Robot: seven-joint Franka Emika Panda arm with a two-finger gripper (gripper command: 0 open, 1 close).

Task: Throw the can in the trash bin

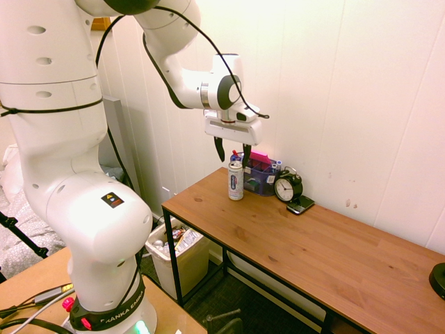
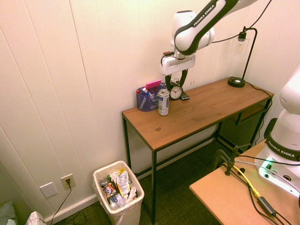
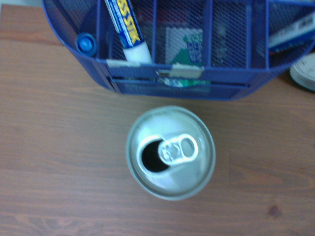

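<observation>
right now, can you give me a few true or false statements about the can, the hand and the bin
1. The can stands upright on the wooden table. True.
2. The hand is shut on the can. False: it hangs open above the can, not touching it.
3. The can's top is already opened. True, the wrist view shows the hole.
4. The trash bin sits on the table. False: it is on the floor beside the table.
5. The trash bin is empty. False: it holds wrappers and other rubbish.
</observation>
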